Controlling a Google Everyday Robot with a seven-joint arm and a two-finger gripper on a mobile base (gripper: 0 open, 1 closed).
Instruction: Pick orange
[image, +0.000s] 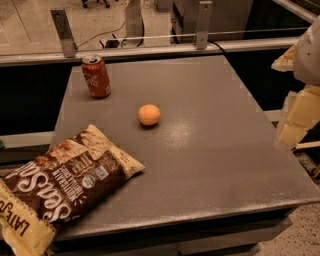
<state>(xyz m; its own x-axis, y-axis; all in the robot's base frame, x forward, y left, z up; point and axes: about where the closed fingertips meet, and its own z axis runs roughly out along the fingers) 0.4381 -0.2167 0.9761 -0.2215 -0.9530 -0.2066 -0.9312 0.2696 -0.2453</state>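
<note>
We see orange (149, 114) resting on grey table (215, 150), nothing touching it. Soda can (96, 76) upright behind orange, to its left, apart. Chip bag (60, 187) flat in front of orange, to its left, overhanging table edge. Gripper (299, 114) far right of orange, beyond table edge, well apart. Whether it is open or closed, we cannot tell.

The gripper (299, 116) sits at the right of the view, beside the right edge of the grey table (215, 165). Well to its left, near the back edge, an orange-red soda can (96, 76) stands upright. Further left, toward the front, a brown chip bag (60, 187) lies flat, overhanging the table's corner.
</note>
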